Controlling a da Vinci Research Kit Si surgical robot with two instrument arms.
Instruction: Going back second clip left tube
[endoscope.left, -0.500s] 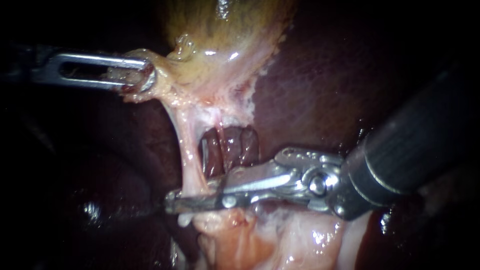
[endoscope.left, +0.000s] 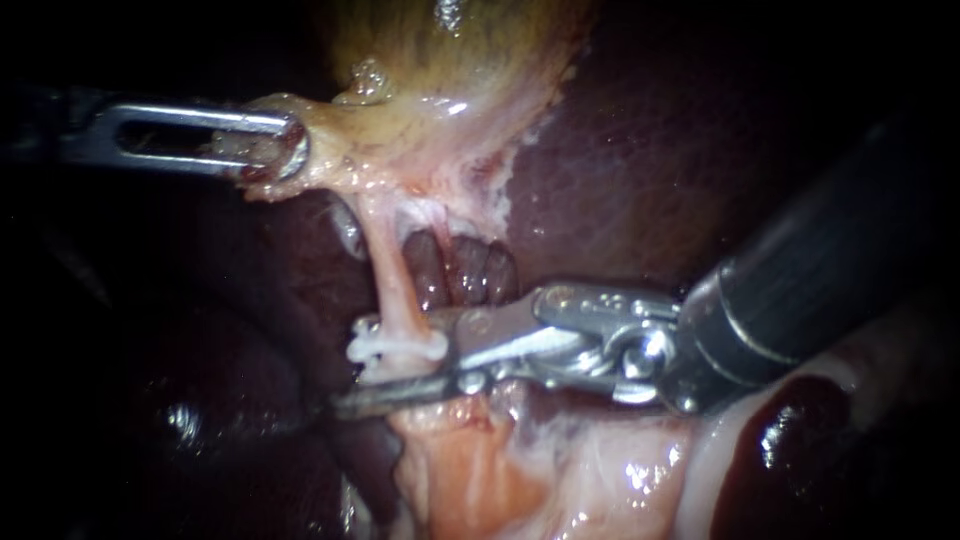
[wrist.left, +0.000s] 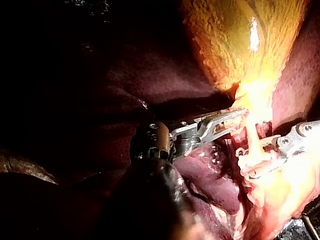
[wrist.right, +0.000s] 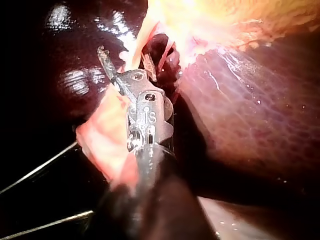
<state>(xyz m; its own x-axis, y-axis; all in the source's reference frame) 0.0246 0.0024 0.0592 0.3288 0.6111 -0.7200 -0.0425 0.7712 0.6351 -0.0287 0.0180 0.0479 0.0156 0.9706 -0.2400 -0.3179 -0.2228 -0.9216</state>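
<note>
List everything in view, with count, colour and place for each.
gallbladder: one, yellow-green, hanging above the tube.
liver: one, dark red-brown, behind and around everything else.
tube: one, pale pink, running from the gallbladder's lower edge down to the clip.
clip: one, white, across the tube's lower end.
pale tissue: one mass, pink-white, below the clip.
thin lines: two, pale, beside the right instrument's shaft; I cannot tell what they are.
left instrument: one, silver, shut on the gallbladder's edge.
right instrument: one, dark shaft with a silver tip, open at the clipped tube.
</note>
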